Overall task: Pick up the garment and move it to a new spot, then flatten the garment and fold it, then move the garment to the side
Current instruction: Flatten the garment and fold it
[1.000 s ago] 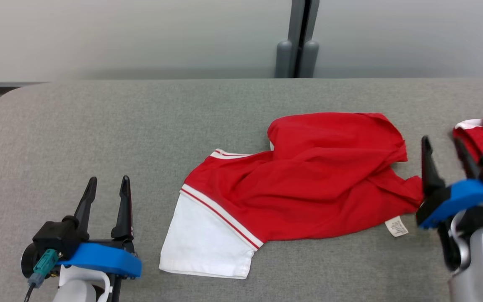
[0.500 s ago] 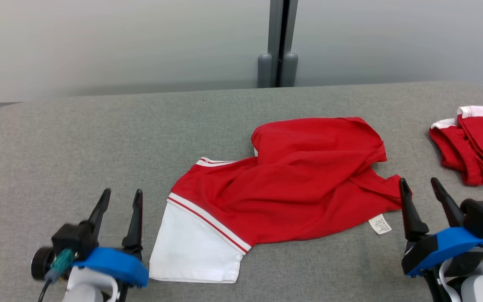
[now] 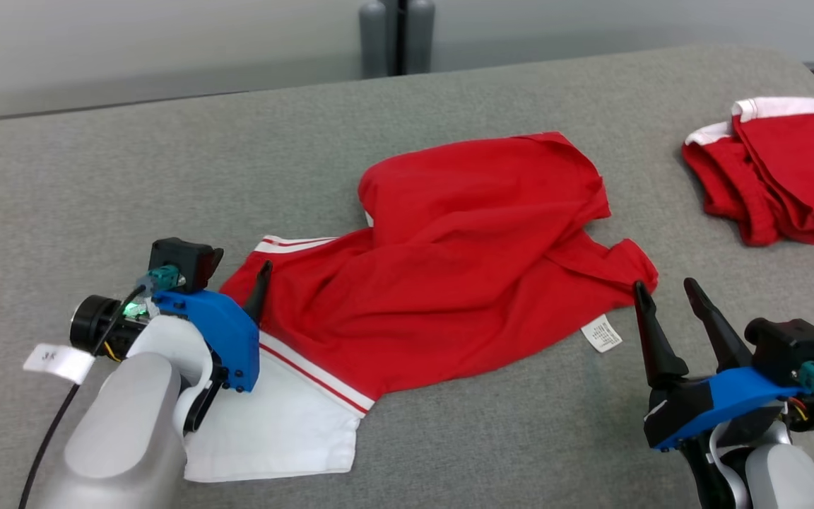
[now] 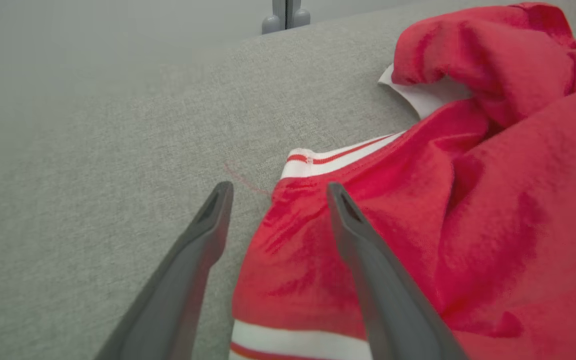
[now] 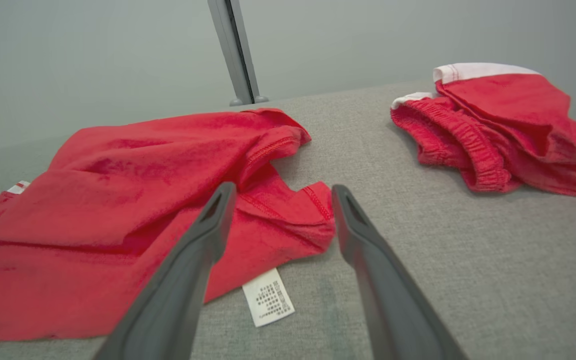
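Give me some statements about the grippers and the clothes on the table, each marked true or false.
1. The left gripper stands open at the edge of the red and white garment. True.
2. The right gripper is shut on the care label. False: it is open, and the label lies on the table beside it.
3. A second red garment lies farther to the right. True.
4. The red and white garment is folded neatly. False: it lies crumpled.

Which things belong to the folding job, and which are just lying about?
In the job: red-and-white garment, left hand open at its left edge, right hand open near its right corner.
Lying about: second red garment, far right of the grey table.
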